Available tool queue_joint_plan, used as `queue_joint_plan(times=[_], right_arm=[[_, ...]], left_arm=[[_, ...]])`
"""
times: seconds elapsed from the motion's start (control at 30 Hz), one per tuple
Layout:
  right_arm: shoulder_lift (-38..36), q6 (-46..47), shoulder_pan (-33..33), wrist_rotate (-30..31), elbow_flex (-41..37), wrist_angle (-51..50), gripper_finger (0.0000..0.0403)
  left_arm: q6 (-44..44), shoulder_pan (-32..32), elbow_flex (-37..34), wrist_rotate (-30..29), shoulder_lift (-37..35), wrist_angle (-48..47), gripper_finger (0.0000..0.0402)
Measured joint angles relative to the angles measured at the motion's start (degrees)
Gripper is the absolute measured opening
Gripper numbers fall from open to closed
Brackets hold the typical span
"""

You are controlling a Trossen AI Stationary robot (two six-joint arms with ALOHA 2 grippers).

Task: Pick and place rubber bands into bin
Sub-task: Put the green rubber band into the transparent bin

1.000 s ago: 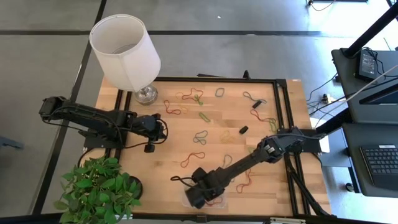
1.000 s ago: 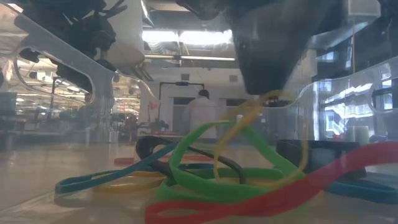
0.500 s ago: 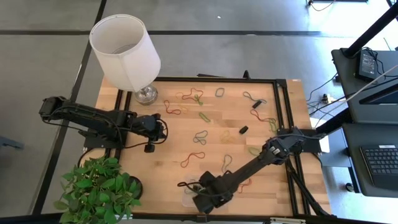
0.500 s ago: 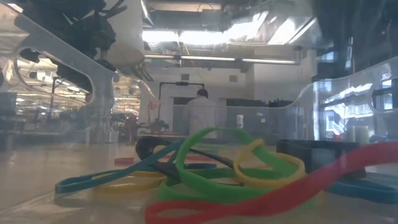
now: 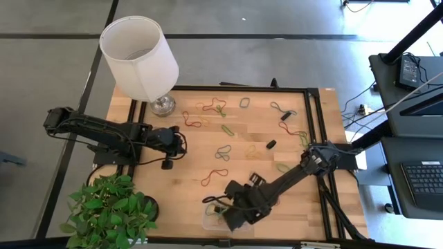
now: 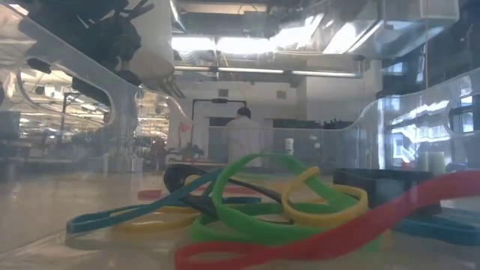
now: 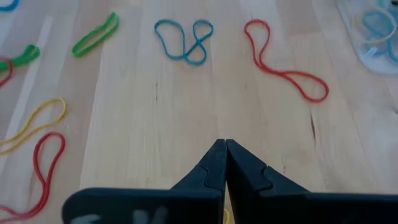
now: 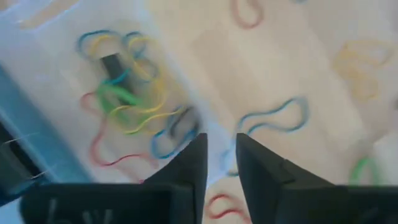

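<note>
The bin (image 5: 210, 223), a clear shallow tub, stands at the table's near edge and holds several rubber bands (image 8: 127, 106). In the low view a green band (image 6: 251, 206), a yellow band (image 6: 324, 201) and a red band (image 6: 322, 240) lie heaped on its floor. My right gripper (image 8: 221, 155) hangs open above the bin's far right part (image 5: 232, 211), pointing steeply down with nothing between its fingers. My left gripper (image 7: 225, 147) stays shut and empty over the table's left middle (image 5: 183, 146). Loose bands lie flat on the wood, among them a teal one (image 7: 185, 40) and a red one (image 7: 286, 62).
A white-shaded lamp (image 5: 140, 55) stands at the far left corner and a potted plant (image 5: 111, 211) at the near left. More bands are scattered over the far and right parts of the table (image 5: 221, 107). A small black object (image 5: 270, 144) lies right of centre. A black frame rail (image 5: 313, 117) runs along the right side.
My right gripper stood low in the bin with a yellow band hanging from its fingers. It has let go, and the yellow band has fallen onto the heap. The gripper has risen out of the low view and shifted a little toward the table's right and far side.
</note>
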Motion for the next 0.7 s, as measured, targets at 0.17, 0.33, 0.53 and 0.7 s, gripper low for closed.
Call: queue_joint_plan(times=[0.17,0.33,0.53,0.7], right_arm=[[-3.8,-4.9,-1.7,4.9,-7.5,0.0,0.0051],[-12.5,-6.7,-2.7,6.5,-22.9,3.8,0.0009],[-30.4,-9.5,-3.3,6.5,-49.6,24.5,0.001],[-46.8,-12.5,-5.1,4.5,-70.4,41.9,0.0003]], left_arm=[[-1.0,0.0,0.0,0.0,0.0,1.4,0.0002],[-1.0,0.0,0.0,0.0,0.0,3.4,0.0003],[-1.0,0.0,0.0,-0.4,0.0,6.4,0.0003],[-1.0,0.0,0.0,-1.9,0.0,7.9,0.0003]])
